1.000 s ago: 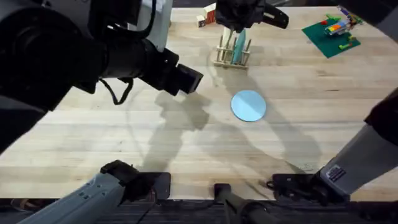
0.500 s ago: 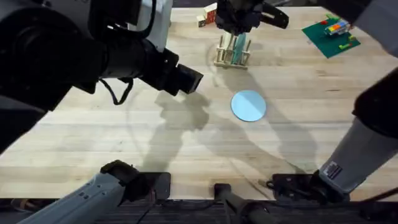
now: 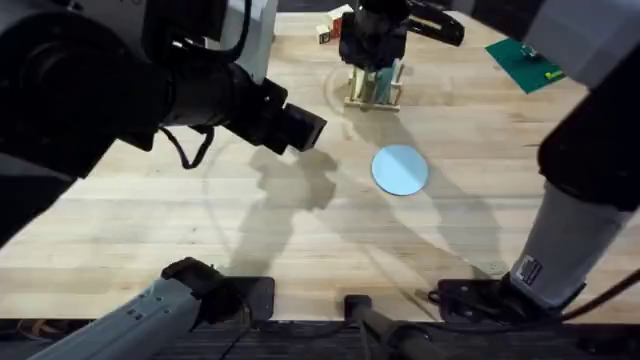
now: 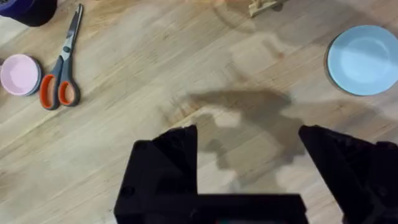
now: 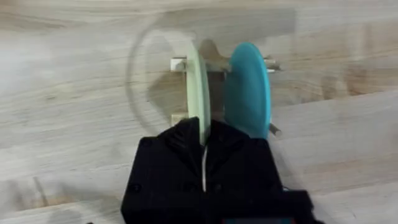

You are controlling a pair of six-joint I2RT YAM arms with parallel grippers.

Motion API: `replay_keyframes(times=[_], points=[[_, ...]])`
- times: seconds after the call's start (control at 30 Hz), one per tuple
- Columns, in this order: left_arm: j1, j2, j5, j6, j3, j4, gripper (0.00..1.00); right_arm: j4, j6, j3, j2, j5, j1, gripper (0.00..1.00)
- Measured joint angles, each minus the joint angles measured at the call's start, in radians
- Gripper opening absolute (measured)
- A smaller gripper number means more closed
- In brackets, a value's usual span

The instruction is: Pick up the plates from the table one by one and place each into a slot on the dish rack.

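Twice meeting an upright plate at the rack (image 3: 372,92), near the far edge of the table (image 3: 200,220). Pinching the cream plate (image 5: 198,87) by its rim with the right gripper (image 5: 204,134), fingers drawn almost together with just the plate's thickness between them. Holding it on edge among the pegs, its thin edge running straight back into the grip and its faces turning out to either side. Not managing to tell whether its lower rim is touching the rack's base. Standing just beside it, also on edge and parallel to it: the teal plate (image 5: 249,87). Lying flat and face up on the table, well apart from the rack on the near side: the blue plate (image 3: 400,169). Hovering over bare wood with the left gripper (image 4: 249,140), fingers spread wide and gripping nothing. Lying close together elsewhere on the table: scissors (image 4: 59,68) and a pink dish (image 4: 20,74).
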Motion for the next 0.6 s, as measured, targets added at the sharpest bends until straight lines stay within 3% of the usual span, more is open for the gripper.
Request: replay_keyframes(times=[0.43, 0.6], points=[[0.000, 0.000, 0.000, 0.000, 0.000, 0.000, 0.993, 0.003, 0.000, 0.000, 0.021, -0.004, 0.000, 0.030], [0.000, 0.000, 0.000, 0.000, 0.000, 0.000, 0.994, 0.004, 0.003, 0.000, 0.021, -0.003, 0.000, 0.190]])
